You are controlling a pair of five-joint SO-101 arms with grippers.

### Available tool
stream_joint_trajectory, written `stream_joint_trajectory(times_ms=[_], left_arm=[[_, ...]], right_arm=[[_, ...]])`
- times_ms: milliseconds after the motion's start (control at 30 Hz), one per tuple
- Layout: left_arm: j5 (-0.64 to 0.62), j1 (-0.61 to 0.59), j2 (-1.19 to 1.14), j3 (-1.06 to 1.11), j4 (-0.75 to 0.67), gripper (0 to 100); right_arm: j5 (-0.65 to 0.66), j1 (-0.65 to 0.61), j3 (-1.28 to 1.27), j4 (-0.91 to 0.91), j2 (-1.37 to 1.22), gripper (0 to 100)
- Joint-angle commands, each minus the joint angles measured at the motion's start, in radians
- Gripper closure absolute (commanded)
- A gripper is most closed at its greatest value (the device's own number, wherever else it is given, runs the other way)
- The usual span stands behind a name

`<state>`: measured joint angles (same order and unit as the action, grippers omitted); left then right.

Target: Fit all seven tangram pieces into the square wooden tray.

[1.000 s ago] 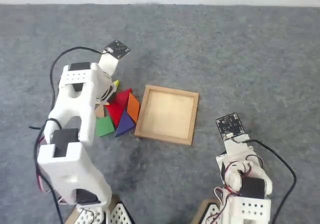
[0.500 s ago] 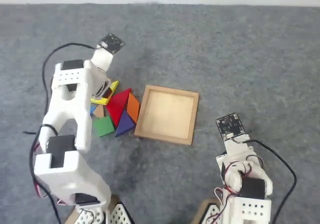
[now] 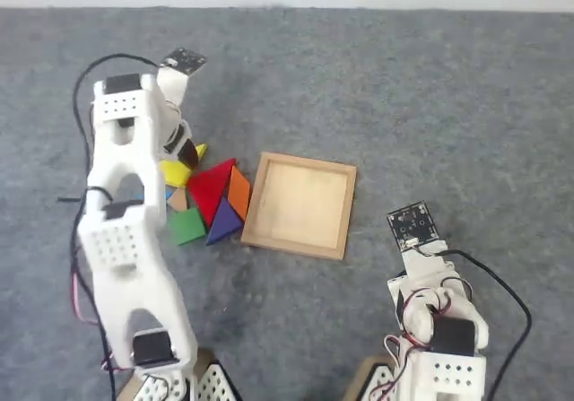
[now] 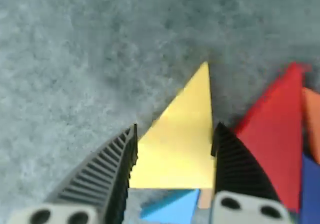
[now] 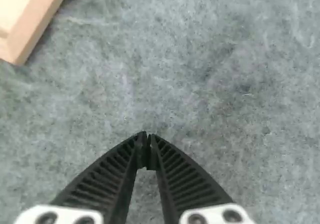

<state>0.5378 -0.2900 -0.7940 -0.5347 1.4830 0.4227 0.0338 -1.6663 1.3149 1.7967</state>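
Left gripper [image 4: 175,139], jaws clamped across the yellow triangle [image 4: 192,111], is pulling it off the pile [image 3: 213,199] beside the tray [image 3: 294,245], so the first placement is starting; right gripper [image 5: 147,139] is sitting pinched shut, empty.

Seven tangram pieces [image 3: 211,190], one wooden tray [image 3: 300,205], two arms [image 3: 126,177].

A grey felt-covered table [image 3: 430,96] bears a square wooden tray [image 3: 253,199] near its middle. Just left of it cluster tangram pieces: red triangle [image 3: 212,190], orange piece [image 3: 239,191], blue triangle [image 3: 222,224], green square [image 3: 186,227] and yellow triangle [image 3: 176,171].
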Motion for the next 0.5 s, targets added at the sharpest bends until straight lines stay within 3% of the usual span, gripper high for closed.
stream_joint_trajectory(times_ms=[0, 233, 467], left_arm=[[0.086, -0.015, -0.252, -0.400, 0.282, 77], [0.109, -0.037, -0.308, -0.421, 0.276, 80], [0.106, 0.018, -0.155, -0.243, 0.276, 94]], right_arm=[[0.008, -0.004, -0.017, 0.001, 0.016, 99.1], [0.008, -0.002, -0.017, 0.001, 0.016, 99.1], [0.008, -0.002, -0.017, 0.001, 0.016, 99.1]])
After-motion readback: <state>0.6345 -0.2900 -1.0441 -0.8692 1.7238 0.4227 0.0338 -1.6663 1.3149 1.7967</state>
